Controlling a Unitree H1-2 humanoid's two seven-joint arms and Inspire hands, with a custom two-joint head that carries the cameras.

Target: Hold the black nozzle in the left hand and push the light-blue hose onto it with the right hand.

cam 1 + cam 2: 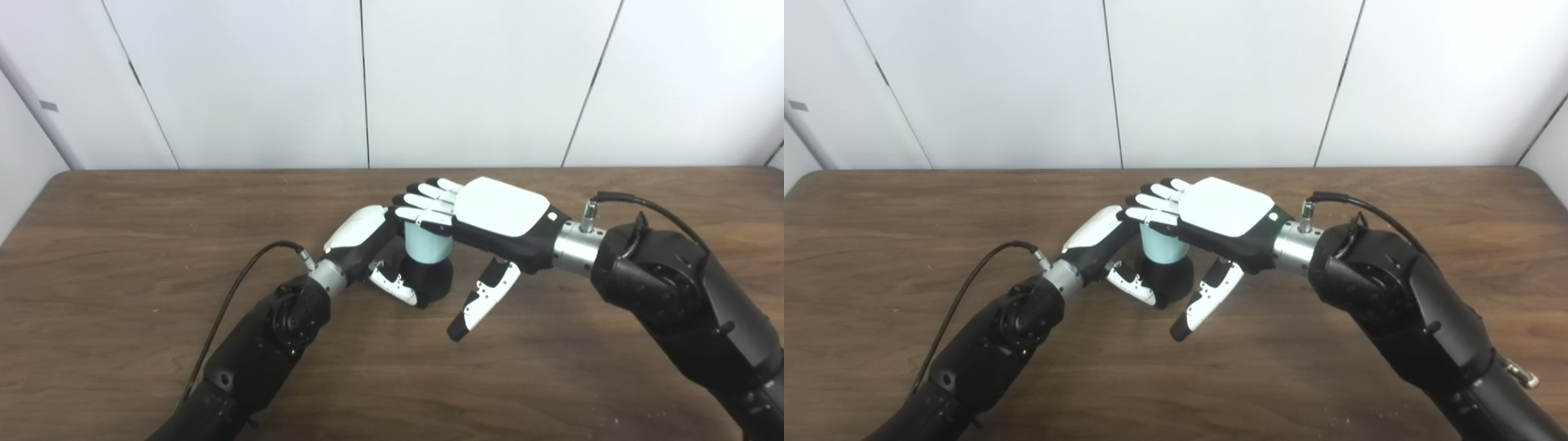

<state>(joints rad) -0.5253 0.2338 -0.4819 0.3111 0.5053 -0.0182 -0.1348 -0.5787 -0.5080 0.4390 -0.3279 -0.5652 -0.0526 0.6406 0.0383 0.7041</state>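
Black nozzle [432, 278]: standing mid-table [122, 245], left hand [367, 242] wrapping it. Light-blue hose [427, 245]: sitting upright atop nozzle. Right hand [490, 217]: lying flat over hose top, fingers [422, 205] extended, gripping nothing.

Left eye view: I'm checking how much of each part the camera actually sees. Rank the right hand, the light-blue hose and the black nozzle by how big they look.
1. right hand, clearly largest.
2. black nozzle and light-blue hose: their visible parts look alike, and a hand covers part of each, so I won't rank them.
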